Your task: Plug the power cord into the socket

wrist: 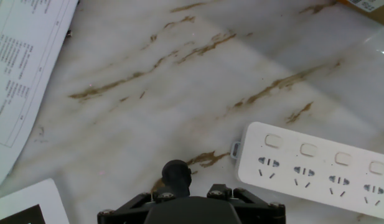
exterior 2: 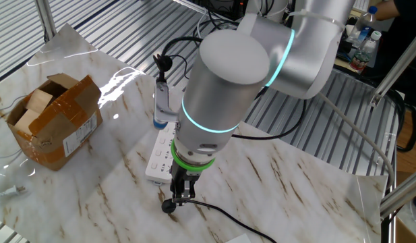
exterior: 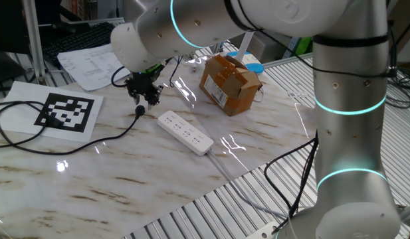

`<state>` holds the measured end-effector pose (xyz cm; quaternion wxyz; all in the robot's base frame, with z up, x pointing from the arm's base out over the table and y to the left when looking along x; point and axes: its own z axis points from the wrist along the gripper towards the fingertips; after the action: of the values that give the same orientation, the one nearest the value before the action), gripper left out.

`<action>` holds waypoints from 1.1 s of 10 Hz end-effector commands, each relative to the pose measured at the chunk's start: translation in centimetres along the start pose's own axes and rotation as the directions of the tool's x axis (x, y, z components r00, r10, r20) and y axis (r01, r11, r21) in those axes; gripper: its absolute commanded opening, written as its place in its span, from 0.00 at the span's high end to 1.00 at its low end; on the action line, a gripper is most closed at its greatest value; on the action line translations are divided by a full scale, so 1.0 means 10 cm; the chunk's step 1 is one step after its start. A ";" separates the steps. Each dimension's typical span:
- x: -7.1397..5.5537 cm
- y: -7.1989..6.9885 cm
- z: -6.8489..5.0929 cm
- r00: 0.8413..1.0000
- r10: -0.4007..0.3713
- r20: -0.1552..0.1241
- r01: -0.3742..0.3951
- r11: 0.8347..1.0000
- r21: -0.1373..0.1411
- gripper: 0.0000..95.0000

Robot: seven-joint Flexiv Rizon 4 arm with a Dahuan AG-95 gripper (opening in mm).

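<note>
One arm leans low, its fingers (exterior: 141,106) clamping the power cord (exterior: 32,141) plug just beside the socket (exterior: 185,133).

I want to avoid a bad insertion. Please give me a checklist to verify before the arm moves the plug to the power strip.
1. Plug held: the gripper seems shut on the plug of the power cord. Ok.
2. Plug position: it hangs beside the near end of the socket, not over an outlet. Not ok yet.
3. Outlets free: the ones showing in the hand view are empty. Ok.
4. Pin alignment with the holes: pins hidden. Cannot tell.
5. Cord slack: it lies loose on the table. Ok.
6. Cardboard box: apart from the strip. Ok.
</note>
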<state>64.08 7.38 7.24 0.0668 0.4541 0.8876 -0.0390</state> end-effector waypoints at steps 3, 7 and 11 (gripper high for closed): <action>-0.01 0.01 0.01 1.000 -0.005 -0.001 0.005 1.000 -0.009 0.80; -0.01 0.01 0.01 1.000 -0.016 0.005 0.016 1.000 -0.004 0.60; -0.01 0.01 0.01 0.999 -0.006 -0.037 0.006 1.000 0.008 0.60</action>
<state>64.00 7.29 7.41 0.0457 0.4529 0.8897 -0.0345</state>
